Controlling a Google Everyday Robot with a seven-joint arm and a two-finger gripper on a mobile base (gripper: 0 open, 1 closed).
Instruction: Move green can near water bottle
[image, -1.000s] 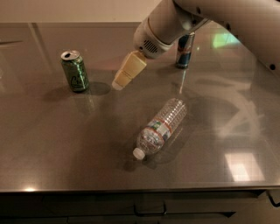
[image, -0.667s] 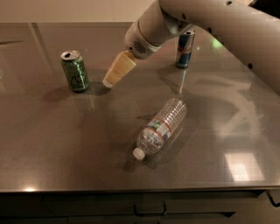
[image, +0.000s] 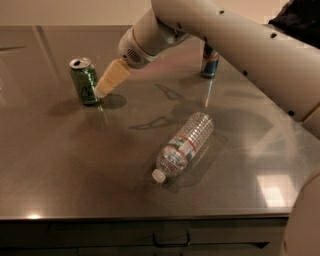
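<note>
The green can (image: 83, 81) stands upright at the back left of the grey table (image: 60, 165). The water bottle (image: 184, 145) lies on its side in the middle of the table, white cap toward the front edge. My gripper (image: 101, 91) reaches down from the upper right, and its cream tip is right beside the can's right side, at about the height of the can's top. Whether it touches the can I cannot tell. The can and the bottle lie well apart.
A taller blue-and-silver can (image: 209, 62) stands at the back, partly hidden behind my arm (image: 235, 35). The table's front edge runs below the bottle, with drawer fronts (image: 170, 240) under it.
My gripper has moved left and down across the table, from the middle back to right beside the green can. The can and the bottle have not moved.
</note>
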